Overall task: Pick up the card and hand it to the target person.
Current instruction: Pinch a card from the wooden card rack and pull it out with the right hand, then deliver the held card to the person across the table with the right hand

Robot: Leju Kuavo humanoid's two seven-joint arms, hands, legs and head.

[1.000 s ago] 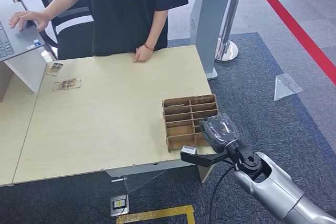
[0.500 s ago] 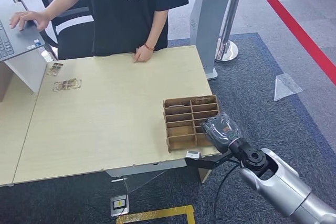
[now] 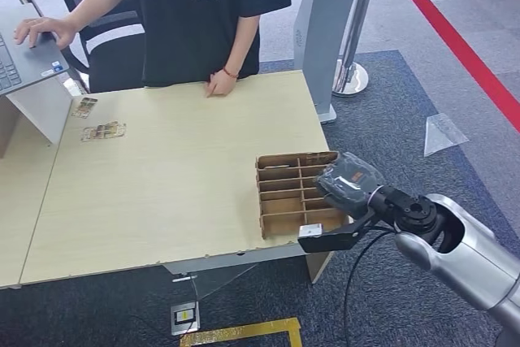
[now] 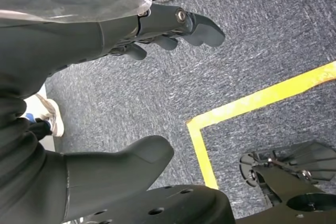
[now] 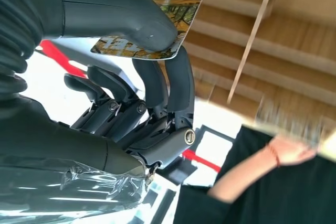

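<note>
My right hand pinches a printed card between the thumb and the dark fingers. In the head view that right hand, wrapped in clear plastic, hovers at the right end of the brown cardboard divider box near the table's front right corner. The person in a black T-shirt stands behind the far edge, one hand resting on the tabletop. My left hand hangs over grey carpet with its fingers apart and nothing in it.
Two more cards lie at the table's far left, beside a laptop that the person's other hand touches. A grey kiosk base and a metal post stand right of the table. Yellow tape marks the floor.
My right arm has swung to the right and lifted, carrying the hand from the box's front edge to its right end. The person has not moved.
</note>
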